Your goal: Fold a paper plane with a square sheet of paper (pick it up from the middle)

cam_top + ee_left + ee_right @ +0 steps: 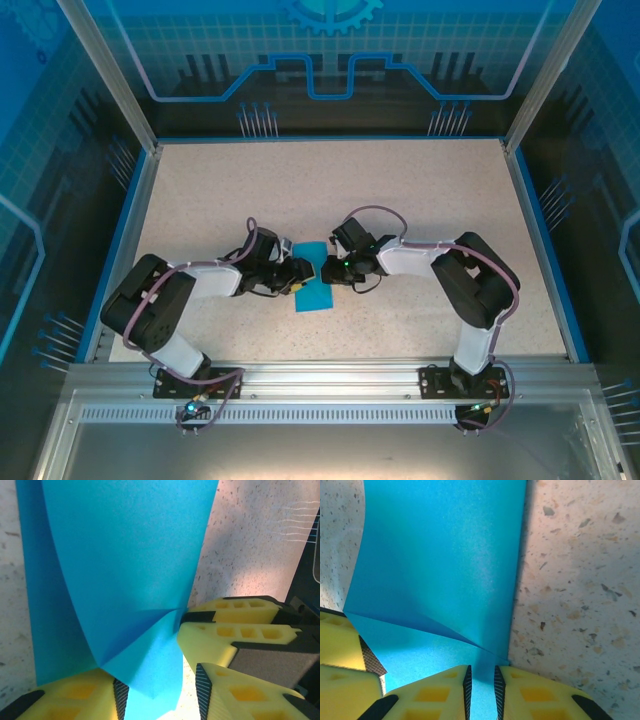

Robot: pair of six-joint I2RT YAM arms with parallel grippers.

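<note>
At the sheet [315, 295], left end effector [157, 697] and right end effector [481, 682] face tip-to-tip.

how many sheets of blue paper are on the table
1. The sheet of paper lies mid-table, partly folded. The right gripper is slightly open over it, and the left gripper has a corner between its open jaws. A second sheet hidden beneath it cannot be ruled out.
</note>
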